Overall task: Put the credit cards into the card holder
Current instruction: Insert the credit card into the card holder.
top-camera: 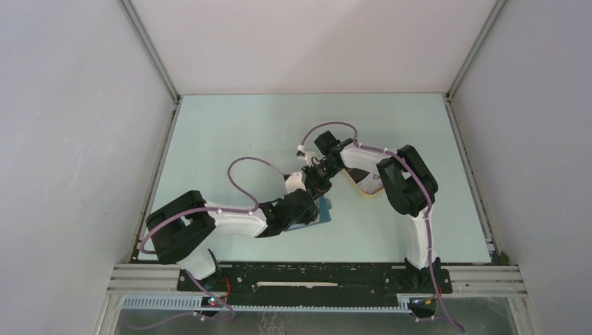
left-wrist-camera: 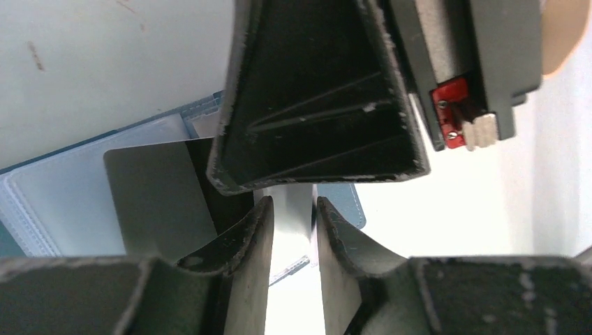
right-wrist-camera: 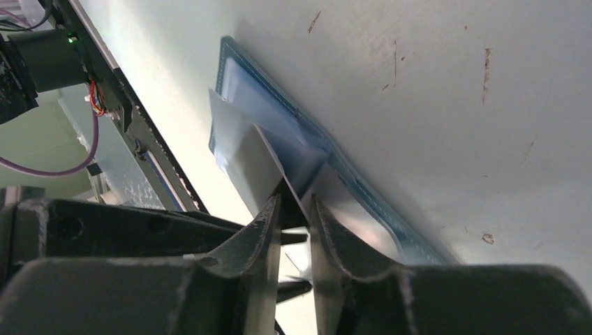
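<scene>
**Card insertion: card at the pocket mouth**

The right end effector (right-wrist-camera: 293, 202) is opening around one corner of a thin grey rectangular credit card (right-wrist-camera: 241, 143). A corner grip leaves the rest of the card free to enter a pocket. The card is tilted, with its far edge lowered toward the clear inner pockets of the teal-blue folding card holder (left-wrist-camera: 49, 202). The holder lies open and flat on the pale green worktop (right-wrist-camera: 433, 105).

The left end effector (left-wrist-camera: 292, 206) sits low at the holder's near edge, its jaws a narrow gap apart with a pale strip between them. You cannot tell whether it grips that strip. It is probably there to stop the holder sliding as the card is pushed in.

The beige oval tray (left-wrist-camera: 562, 35) lies to the right of both end effectors.
</scene>
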Available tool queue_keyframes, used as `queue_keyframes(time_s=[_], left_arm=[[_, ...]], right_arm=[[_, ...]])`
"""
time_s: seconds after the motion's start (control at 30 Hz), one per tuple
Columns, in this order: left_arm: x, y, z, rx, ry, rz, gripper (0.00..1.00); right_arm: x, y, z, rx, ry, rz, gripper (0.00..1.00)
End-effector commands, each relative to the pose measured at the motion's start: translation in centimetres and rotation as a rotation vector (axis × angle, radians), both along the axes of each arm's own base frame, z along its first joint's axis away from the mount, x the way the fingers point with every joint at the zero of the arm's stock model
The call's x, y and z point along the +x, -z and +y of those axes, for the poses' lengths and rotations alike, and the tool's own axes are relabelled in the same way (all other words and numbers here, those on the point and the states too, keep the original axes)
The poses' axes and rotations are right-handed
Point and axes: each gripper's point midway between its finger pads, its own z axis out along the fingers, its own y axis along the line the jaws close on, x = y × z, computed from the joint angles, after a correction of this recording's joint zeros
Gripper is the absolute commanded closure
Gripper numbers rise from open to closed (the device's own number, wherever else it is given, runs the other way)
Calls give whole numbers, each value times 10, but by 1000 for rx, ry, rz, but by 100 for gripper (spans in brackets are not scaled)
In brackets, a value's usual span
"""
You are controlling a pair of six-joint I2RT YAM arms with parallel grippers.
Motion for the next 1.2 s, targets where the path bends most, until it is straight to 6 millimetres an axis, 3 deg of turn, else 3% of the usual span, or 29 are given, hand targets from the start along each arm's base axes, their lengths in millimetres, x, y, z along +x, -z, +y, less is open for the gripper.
queue_keyframes(time_s=[0.0,0.33,0.83,0.97,1.17], left_arm=[[12,-5,9,34,-82,-34,65],[13,-9,17,27,-115,-50,65],[5,-48,8,-60,-7,-109,66],[2,-53,25,-52,-25,-136,66],[0,-45,67,49,-109,-135,66]], right_arm=[[4,-4,2,1,-11,-22,67],[8,-19,2,41,-10,-41,52],[8,-27,2,80,-15,-30,56],[8,-29,1,87,-12,-27,60],[8,-27,0,72,-9,-27,68]])
